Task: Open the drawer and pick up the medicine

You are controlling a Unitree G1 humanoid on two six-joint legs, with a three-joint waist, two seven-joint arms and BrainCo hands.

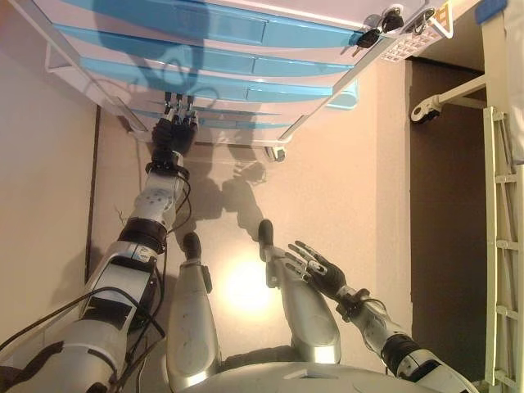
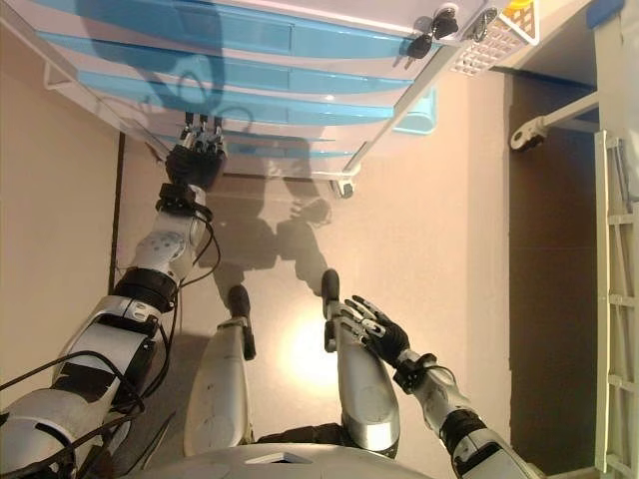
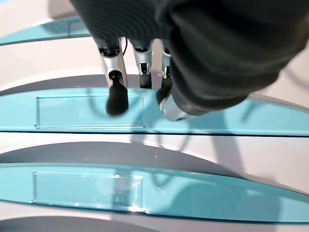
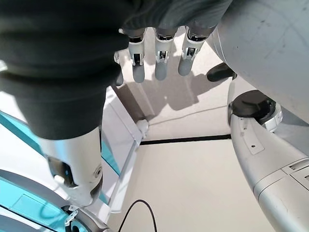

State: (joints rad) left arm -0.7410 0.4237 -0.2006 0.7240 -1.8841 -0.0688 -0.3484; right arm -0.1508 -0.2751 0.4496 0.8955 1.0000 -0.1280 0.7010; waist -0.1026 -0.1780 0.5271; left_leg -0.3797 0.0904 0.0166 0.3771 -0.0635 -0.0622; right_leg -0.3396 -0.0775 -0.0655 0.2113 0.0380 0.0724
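A white wheeled cabinet (image 1: 327, 86) with several translucent blue drawers (image 1: 205, 61) stands in front of me, all drawers shut. My left hand (image 1: 173, 131) reaches to one of the lower drawers. In the left wrist view its half-bent fingers (image 3: 116, 99) touch the upper edge of a blue drawer front (image 3: 217, 121). My right hand (image 1: 319, 270) hangs low on the right, open and empty, far from the cabinet; its relaxed fingers (image 4: 159, 67) show in the right wrist view. No medicine is in view.
Keys (image 1: 381, 29) hang at the cabinet's upper front and a white mesh basket (image 1: 413, 37) on its right side. A caster (image 1: 278, 153) shows at its base. A white ladder-like frame (image 1: 501, 246) and a wheeled bracket (image 1: 426, 108) stand at the right over dark floor.
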